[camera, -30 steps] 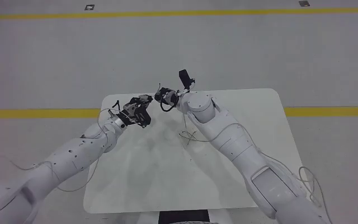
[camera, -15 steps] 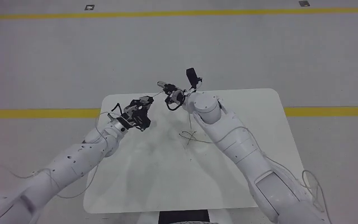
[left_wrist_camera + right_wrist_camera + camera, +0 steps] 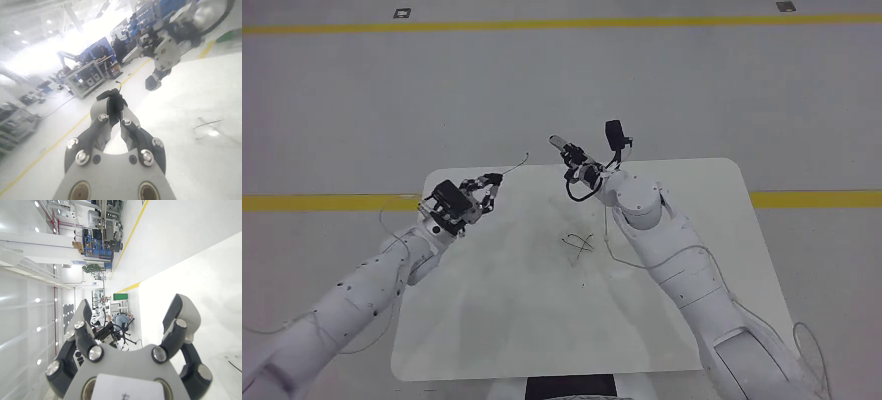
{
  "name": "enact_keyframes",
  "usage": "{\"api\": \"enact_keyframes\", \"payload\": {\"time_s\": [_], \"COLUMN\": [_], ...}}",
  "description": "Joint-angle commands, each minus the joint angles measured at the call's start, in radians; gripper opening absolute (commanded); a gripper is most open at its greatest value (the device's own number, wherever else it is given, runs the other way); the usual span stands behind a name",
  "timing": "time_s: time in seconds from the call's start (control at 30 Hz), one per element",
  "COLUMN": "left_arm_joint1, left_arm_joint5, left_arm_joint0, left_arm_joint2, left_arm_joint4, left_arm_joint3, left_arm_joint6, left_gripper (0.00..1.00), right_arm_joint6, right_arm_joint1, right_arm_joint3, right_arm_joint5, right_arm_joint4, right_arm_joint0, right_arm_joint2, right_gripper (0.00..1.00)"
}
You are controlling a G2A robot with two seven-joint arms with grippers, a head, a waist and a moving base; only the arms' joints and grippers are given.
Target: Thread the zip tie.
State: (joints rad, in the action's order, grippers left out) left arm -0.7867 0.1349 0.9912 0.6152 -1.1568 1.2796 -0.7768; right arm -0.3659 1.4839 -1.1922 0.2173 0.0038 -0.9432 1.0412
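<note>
We see the left end effector [image 3: 115, 101] pinching a thin black zip tie [image 3: 118, 82] over the far left of the worktop [image 3: 542, 320]; the right end effector [image 3: 132, 308] stands spread.

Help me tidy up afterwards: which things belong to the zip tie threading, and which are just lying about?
In the job: zip tie, pinched in the left end effector; right end effector, open and empty.
Lying about: loose ties, crossed on the table, untouched.
</note>
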Motion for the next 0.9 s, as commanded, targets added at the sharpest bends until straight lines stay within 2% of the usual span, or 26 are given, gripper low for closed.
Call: {"api": "enact_keyframes", "payload": {"time_s": [0.0,0.27,0.33,0.4,0.47,0.57,0.6,0.7,0.73,0.83,0.87], "left_arm_joint1": [0.000,-0.001,-0.003,0.000,0.005,0.025,0.033,0.064,0.078,0.103,0.112], "left_arm_joint5": [-0.028,-0.023,0.076,0.205,0.205,0.205,0.205,0.205,0.205,0.205,0.205], "left_arm_joint0": [-0.001,0.002,0.008,0.007,0.017,0.020,0.020,0.008,0.000,-0.013,-0.017], "left_arm_joint2": [-0.001,0.001,0.019,0.042,0.035,0.007,-0.009,-0.048,-0.058,-0.088,-0.102], "left_arm_joint4": [-0.003,0.010,0.113,0.219,0.315,0.461,0.507,0.641,0.683,0.763,0.803], "left_arm_joint3": [0.000,0.001,-0.012,-0.033,-0.013,0.038,0.066,0.127,0.136,0.161,0.182], "left_arm_joint6": [0.002,0.009,0.039,0.068,0.103,0.169,0.194,0.252,0.267,0.288,0.292], "left_gripper": [0.00,0.00,0.00,0.00,0.00,0.00,0.00,0.00,0.00,0.00,0.00], "right_arm_joint6": [0.000,0.000,0.000,0.009,-0.007,-0.059,-0.102,-0.174,-0.198,-0.256,-0.273], "right_arm_joint1": [0.000,0.000,0.000,-0.004,-0.011,-0.021,-0.023,-0.030,-0.031,-0.032,-0.030], "right_arm_joint3": [0.000,0.000,0.000,-0.001,0.002,0.009,0.016,0.046,0.059,0.093,0.103], "right_arm_joint5": [0.000,0.000,0.000,-0.019,-0.041,-0.087,-0.111,-0.165,-0.187,-0.250,-0.273], "right_arm_joint4": [0.000,0.000,0.000,-0.015,-0.039,-0.059,-0.033,-0.025,-0.014,0.014,0.022], "right_arm_joint0": [0.000,0.000,0.000,-0.014,-0.019,-0.025,-0.027,-0.017,-0.011,0.000,0.005], "right_arm_joint2": [0.000,0.000,0.000,0.009,0.021,0.040,0.048,0.063,0.066,0.065,0.058], "right_gripper": [1.00,1.00,1.00,1.00,1.00,1.00,1.00,1.00,1.00,1.00,1.00]}}
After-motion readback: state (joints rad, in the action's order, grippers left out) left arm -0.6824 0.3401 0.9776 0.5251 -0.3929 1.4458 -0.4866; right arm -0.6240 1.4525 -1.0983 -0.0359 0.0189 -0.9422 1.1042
